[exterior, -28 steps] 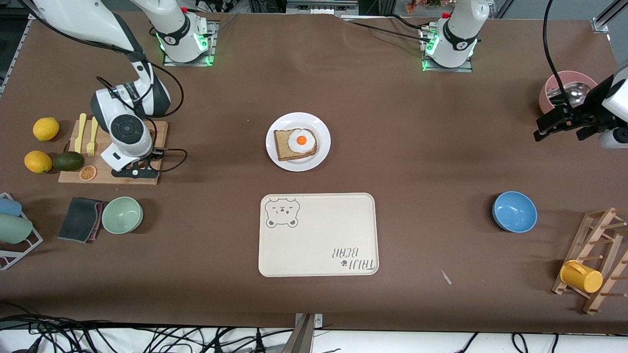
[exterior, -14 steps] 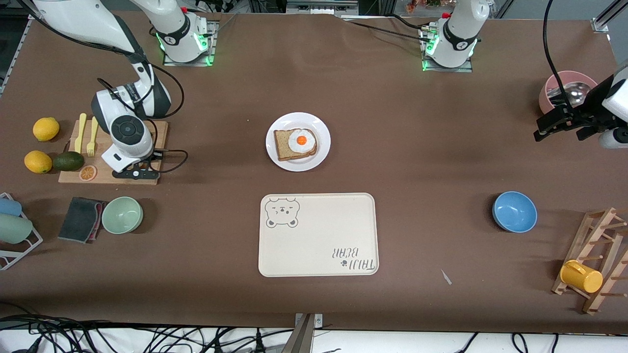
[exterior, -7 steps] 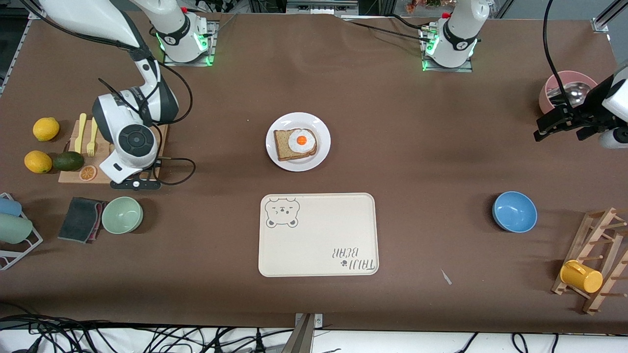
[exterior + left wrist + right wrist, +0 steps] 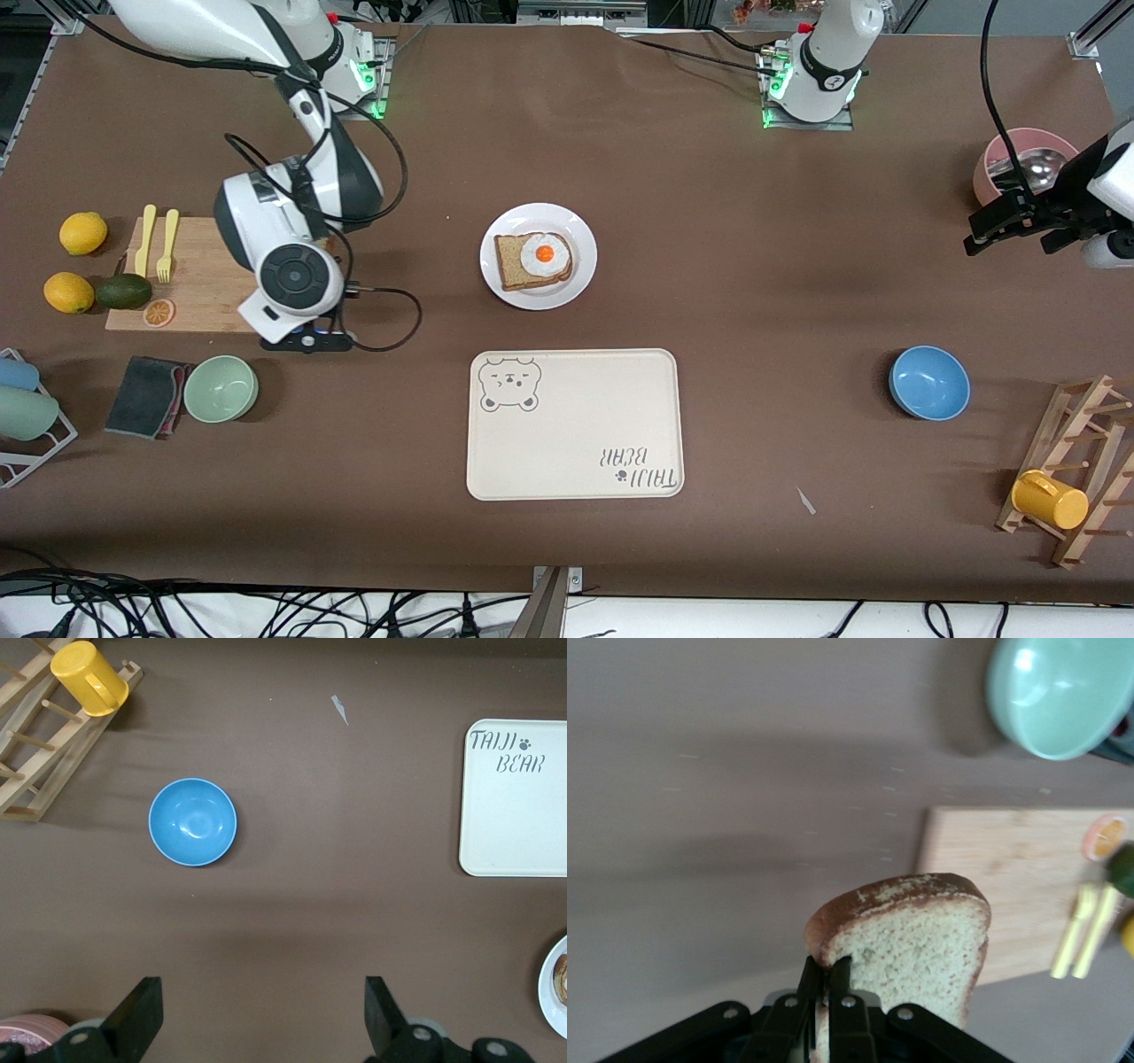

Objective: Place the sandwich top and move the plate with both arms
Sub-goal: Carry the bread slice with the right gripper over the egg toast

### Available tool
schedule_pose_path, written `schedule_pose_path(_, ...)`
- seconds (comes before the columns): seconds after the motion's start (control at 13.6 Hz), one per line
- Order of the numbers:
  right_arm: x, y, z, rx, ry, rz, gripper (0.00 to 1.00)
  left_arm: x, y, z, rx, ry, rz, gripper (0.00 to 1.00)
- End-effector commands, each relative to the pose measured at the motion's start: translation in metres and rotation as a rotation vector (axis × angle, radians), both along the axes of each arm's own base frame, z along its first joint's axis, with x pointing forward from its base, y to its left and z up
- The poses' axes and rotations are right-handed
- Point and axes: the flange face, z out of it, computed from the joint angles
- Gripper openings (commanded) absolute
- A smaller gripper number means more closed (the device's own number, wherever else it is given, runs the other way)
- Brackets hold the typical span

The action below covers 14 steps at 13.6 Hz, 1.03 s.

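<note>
The sandwich top point(image 4: 921, 943), a speckled light-brown slice with a darker crust, hangs edge-on in my right gripper point(image 4: 827, 961), which is shut on its corner. The front view hides the slice under the right wrist point(image 4: 292, 275), which is up over the table beside the wooden cutting board point(image 4: 208, 275). The white plate point(image 4: 580, 283) sits mid-table and carries a bread slice with a fried egg point(image 4: 532, 260). My left gripper point(image 4: 1010, 232) waits open and empty in the air at the left arm's end of the table, close to the pink bowl point(image 4: 1019, 164).
A cream bear-printed tray point(image 4: 576, 443) lies nearer the front camera than the plate. A green bowl point(image 4: 221, 388), a dark cloth, lemons and an avocado surround the cutting board. A blue bowl point(image 4: 928, 382) and a wooden rack with a yellow mug point(image 4: 1050, 501) stand toward the left arm's end.
My right arm has risen off the cutting board and swung toward the plate, carrying the slice. The left arm has not moved.
</note>
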Motion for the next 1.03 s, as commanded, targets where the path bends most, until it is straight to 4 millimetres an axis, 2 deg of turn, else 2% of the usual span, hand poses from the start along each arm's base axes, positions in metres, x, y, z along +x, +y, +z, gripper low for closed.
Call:
schedule_pose_path(0.0,0.002,0.052,-0.001,0.078,0.015,-0.057,0.0,0.0,0.001,0.006,0.025,0.002,0.005,1.0)
schedule_pose_path(0.15,0.002,0.106,0.004,0.127,-0.01,-0.104,0.0,0.0,0.001,0.006,0.025,0.002,0.005,1.0)
schedule_pose_path(0.29,-0.002,0.162,0.007,0.151,-0.041,-0.075,0.0,0.0,0.001,0.006,0.025,0.002,0.005,1.0)
schedule_pose_path(0.37,-0.008,0.181,0.005,0.153,-0.047,-0.071,0.0,0.0,0.002,0.006,0.025,0.002,0.007,1.0)
schedule_pose_path(0.52,-0.034,0.226,0.001,0.167,-0.056,-0.138,0.0,0.0,0.001,0.006,0.025,0.002,0.005,1.0)
schedule_pose_path(0.66,-0.057,0.262,-0.002,0.177,-0.085,-0.172,0.0,0.0,0.002,0.006,0.025,0.002,0.008,1.0)
schedule_pose_path(0.81,-0.071,0.289,-0.012,0.197,-0.117,-0.208,0.0,0.0,0.002,0.006,0.025,0.002,0.007,1.0)
schedule_pose_path(0.96,-0.081,0.305,-0.035,0.195,-0.122,-0.219,0.0,0.0,0.003,0.006,0.025,0.002,0.01,1.0)
